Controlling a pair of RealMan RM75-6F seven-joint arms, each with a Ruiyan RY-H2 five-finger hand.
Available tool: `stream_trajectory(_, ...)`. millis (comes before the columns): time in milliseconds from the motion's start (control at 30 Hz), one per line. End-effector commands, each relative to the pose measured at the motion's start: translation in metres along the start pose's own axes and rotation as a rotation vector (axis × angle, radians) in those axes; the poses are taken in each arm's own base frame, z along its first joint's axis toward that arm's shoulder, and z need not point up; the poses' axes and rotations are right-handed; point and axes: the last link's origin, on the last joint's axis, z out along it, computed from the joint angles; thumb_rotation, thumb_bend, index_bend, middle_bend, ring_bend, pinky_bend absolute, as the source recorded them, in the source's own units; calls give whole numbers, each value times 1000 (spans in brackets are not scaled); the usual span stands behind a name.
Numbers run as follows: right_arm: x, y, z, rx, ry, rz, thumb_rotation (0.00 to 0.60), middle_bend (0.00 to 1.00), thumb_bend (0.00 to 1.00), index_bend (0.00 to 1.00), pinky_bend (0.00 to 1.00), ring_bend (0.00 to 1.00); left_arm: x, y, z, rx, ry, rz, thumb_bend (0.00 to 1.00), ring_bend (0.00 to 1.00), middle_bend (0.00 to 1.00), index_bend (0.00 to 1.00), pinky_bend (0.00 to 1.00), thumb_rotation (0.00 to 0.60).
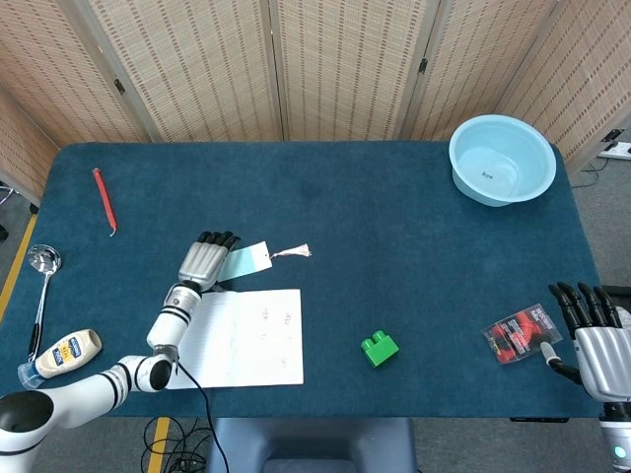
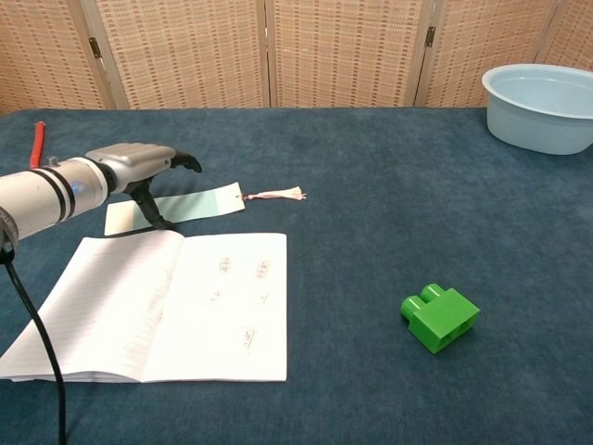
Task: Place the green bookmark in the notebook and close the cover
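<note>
The pale green bookmark (image 1: 246,261) (image 2: 190,205) lies flat on the blue table just behind the open notebook (image 1: 251,337) (image 2: 176,306), its pink tassel (image 1: 293,252) (image 2: 276,195) trailing right. My left hand (image 1: 204,262) (image 2: 137,165) hovers over the bookmark's left end. Its fingers are stretched forward above the card, and its thumb reaches down to the card's surface. The bookmark is not lifted. The notebook shows white lined pages with faint red marks. My right hand (image 1: 595,327) hovers at the table's near right edge, fingers apart and holding nothing.
A green toy brick (image 1: 380,348) (image 2: 440,317) sits right of the notebook. A light blue basin (image 1: 501,158) (image 2: 542,107) stands at the back right. A red-black packet (image 1: 521,333) lies by my right hand. At the left are a red pen (image 1: 105,200), spoon (image 1: 41,286) and small bottle (image 1: 61,355).
</note>
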Motion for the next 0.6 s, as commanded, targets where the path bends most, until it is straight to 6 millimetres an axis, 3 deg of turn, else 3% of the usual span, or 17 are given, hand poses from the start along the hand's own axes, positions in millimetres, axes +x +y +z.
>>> stream_trajectory(33,0,0,0,0,-1,0,600,104,232,106,51,0,-1,-2,1,5,0,19,214,143,123,153,139,600)
stream_trajectory(600,0,1,-1,-5,1,-2,600,104,232,106,51,0,-2,-26,7,80,3,106,214,143,118,157,139,600)
